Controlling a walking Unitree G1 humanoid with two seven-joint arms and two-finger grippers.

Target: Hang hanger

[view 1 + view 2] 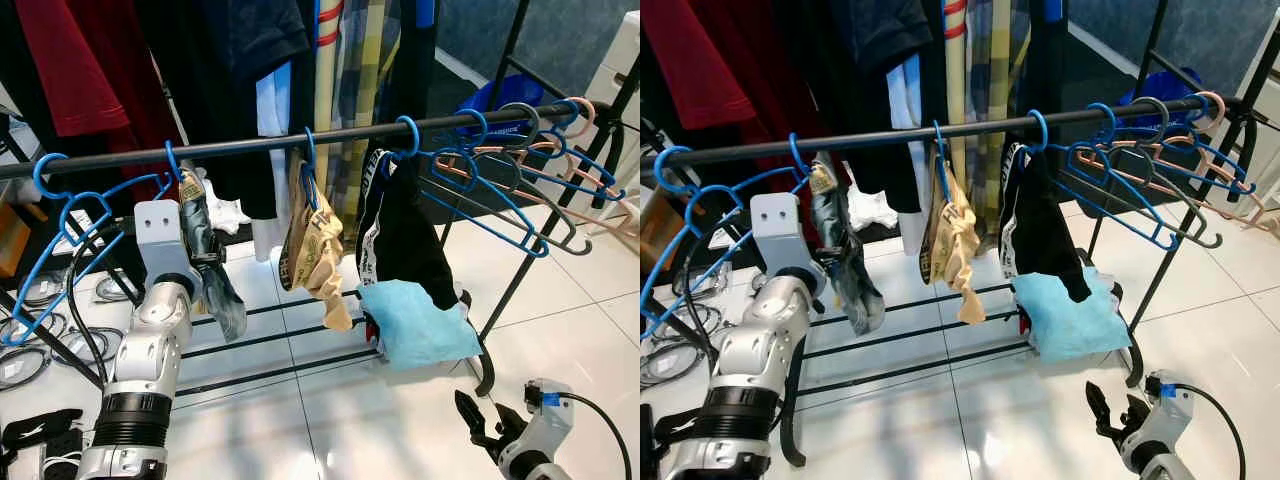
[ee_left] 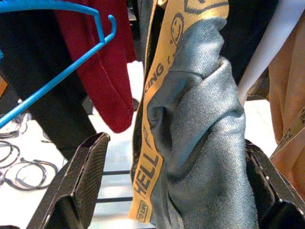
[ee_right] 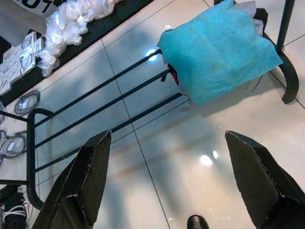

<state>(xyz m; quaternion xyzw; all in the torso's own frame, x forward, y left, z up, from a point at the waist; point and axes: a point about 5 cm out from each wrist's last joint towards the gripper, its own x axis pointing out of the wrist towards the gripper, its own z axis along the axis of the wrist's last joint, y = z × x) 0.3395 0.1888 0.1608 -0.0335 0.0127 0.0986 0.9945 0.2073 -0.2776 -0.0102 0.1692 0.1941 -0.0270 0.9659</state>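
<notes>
Hanger (image 1: pixel 178 172) (blue, draped with grey underwear (image 1: pixel 212 270)) hooks over the black rail (image 1: pixel 250 146) beside an empty blue hanger (image 1: pixel 62 235), the left gripper (image 2: pixel 167 191) spread wide around the cloth, the right gripper (image 3: pixel 167 183) splayed low above the floor (image 3: pixel 190 181).

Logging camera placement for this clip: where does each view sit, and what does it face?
Left eye, head: faces the black rail; left arm raised.
Right eye: same scene; right gripper low.
Left wrist: along open fingers around the grey garment with yellow band.
Right wrist: down at the turquoise cloth.
Shared: garment, cloth.
</notes>
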